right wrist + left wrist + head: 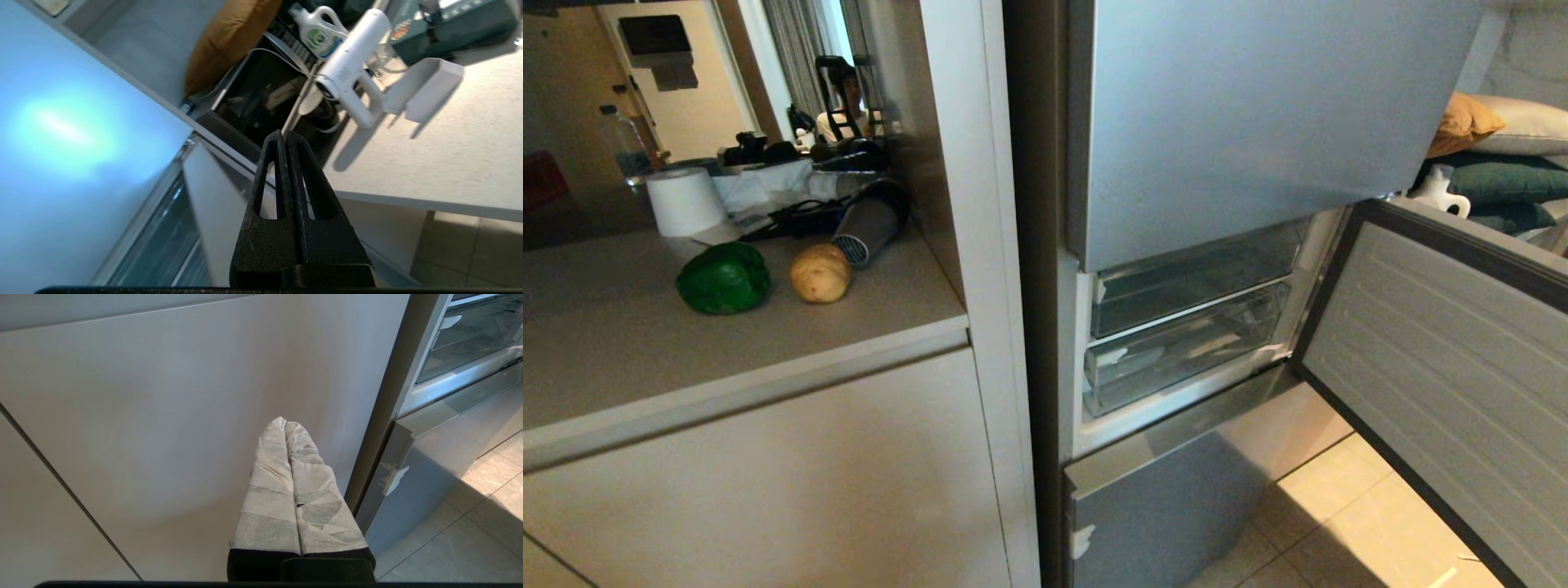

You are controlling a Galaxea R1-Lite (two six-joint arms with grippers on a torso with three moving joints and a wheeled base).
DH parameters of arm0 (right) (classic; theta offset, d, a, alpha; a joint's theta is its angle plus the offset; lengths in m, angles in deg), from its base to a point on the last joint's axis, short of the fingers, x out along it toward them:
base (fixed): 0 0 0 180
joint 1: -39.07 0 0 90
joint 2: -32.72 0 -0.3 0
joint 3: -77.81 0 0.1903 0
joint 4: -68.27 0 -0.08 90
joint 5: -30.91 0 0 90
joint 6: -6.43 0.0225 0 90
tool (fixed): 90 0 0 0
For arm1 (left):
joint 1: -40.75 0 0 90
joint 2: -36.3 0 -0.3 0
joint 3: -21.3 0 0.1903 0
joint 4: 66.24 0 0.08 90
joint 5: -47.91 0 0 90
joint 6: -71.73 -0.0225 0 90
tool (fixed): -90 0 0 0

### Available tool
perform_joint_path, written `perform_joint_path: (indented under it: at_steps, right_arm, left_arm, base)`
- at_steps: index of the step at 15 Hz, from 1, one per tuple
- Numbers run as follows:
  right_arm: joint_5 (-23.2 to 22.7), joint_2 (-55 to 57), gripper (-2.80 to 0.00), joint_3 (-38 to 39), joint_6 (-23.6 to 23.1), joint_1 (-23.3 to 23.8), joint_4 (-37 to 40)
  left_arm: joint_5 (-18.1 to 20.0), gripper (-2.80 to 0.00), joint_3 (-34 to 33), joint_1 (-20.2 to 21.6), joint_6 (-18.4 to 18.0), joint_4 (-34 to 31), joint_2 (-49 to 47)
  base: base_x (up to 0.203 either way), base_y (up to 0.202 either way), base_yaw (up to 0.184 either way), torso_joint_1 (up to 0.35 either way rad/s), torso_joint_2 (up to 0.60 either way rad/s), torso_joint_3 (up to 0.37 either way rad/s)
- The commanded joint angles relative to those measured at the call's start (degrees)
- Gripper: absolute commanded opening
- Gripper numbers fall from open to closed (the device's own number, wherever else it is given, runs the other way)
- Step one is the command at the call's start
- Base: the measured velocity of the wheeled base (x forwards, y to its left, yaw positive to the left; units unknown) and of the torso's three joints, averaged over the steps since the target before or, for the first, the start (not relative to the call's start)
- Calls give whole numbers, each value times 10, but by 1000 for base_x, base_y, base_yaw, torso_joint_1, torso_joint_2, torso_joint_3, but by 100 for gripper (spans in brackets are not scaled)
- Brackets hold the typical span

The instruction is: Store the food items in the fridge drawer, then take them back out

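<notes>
Right gripper (pixel 284 136): black fingers pressed together, nothing between them, raised in the air near the open fridge door (pixel 1445 359), with a counter of clutter beyond. Left gripper (pixel 285 424): paper-wrapped fingers closed tip to tip, empty, pointing at the pale cabinet front (pixel 163 437) beside the fridge.

Containers: the fridge drawer (pixel 1176 359) sits in its slot below the flat-fronted clear drawer (pixel 1192 278). Through the clear fronts I cannot tell whether either holds anything.

Task items: the bell pepper (pixel 724 278) and potato (pixel 821 273) lie side by side on the counter (pixel 686 351), near but not touching, in front of the paper roll (pixel 685 201) and hair dryer (pixel 866 224). Both are well apart from either gripper.
</notes>
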Motion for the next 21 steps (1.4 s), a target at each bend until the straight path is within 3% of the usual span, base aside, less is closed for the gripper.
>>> perform_joint_path:
  at_steps: [1,5,8,9,14,17,21]
  right_arm:
    - [-3,-33,-280,-10,4,0,-4]
    - [-3,-72,-280,-6,-8,-1,-6]
    - [-1,-114,-280,31,-124,-1,-8]
    - [1,-129,-280,39,-143,-1,-8]
    - [21,-196,-280,53,-157,-1,15]
    - [21,-203,-280,64,-190,-1,15]
    - [21,-210,-280,74,-191,0,14]
  left_arm:
    - [0,-280,-6,0,0,0,-1]
    - [0,-280,-6,0,0,0,-1]
    - [0,-280,-6,0,0,0,-1]
    - [0,-280,-6,0,0,0,-1]
    - [0,-280,-6,0,0,0,-1]
    - [0,-280,-6,0,0,0,0]
    - [0,-280,-6,0,0,0,-1]
  base:
    - [0,0,0,0,0,0]
    - [0,0,0,0,0,0]
    - [0,0,0,0,0,0]
    - [0,0,0,0,0,0]
    - [0,0,0,0,0,0]
    - [0,0,0,0,0,0]
    - [0,2,-25,0,0,1]
